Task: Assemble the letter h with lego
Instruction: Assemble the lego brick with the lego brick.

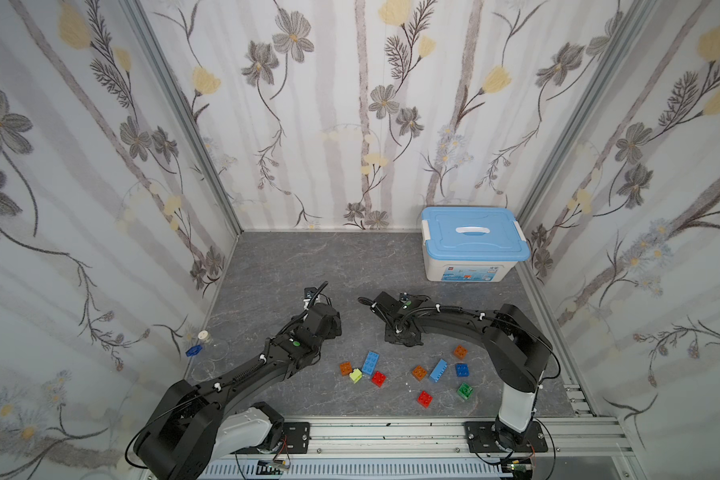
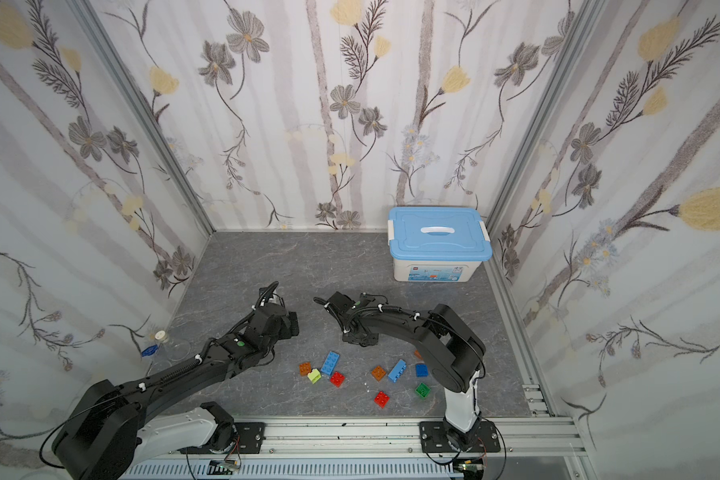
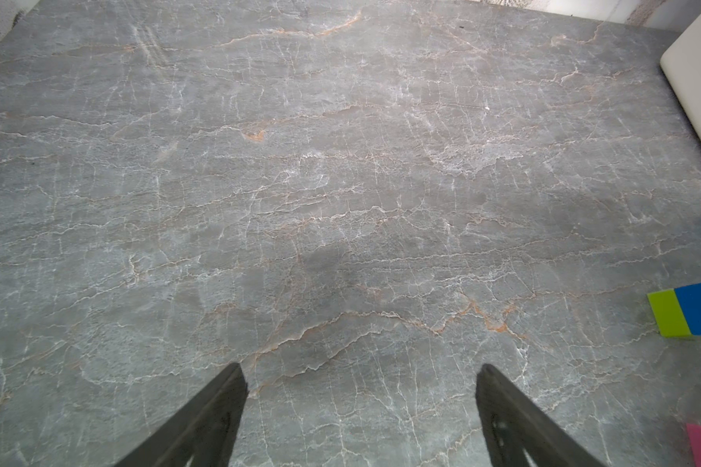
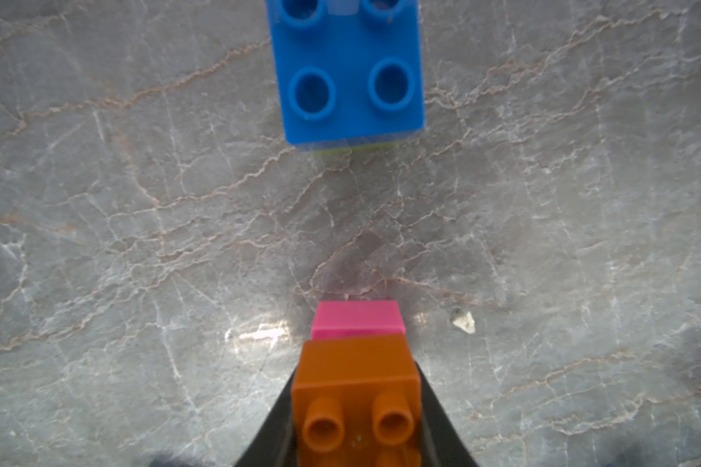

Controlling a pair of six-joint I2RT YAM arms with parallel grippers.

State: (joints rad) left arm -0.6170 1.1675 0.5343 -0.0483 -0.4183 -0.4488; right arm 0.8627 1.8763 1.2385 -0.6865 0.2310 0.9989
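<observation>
Top view: storage box [image 1: 466, 270] lidded, contents hidden; lego [image 1: 370, 362] lies outside.

Storage box label [image 1: 468, 272] seems illegible.

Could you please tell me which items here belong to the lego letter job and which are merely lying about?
Job: orange brick, pink brick attached to it, blue brick joined to lime brick, scattered bricks.
Lying about: lidded storage box, glass flask.
</observation>
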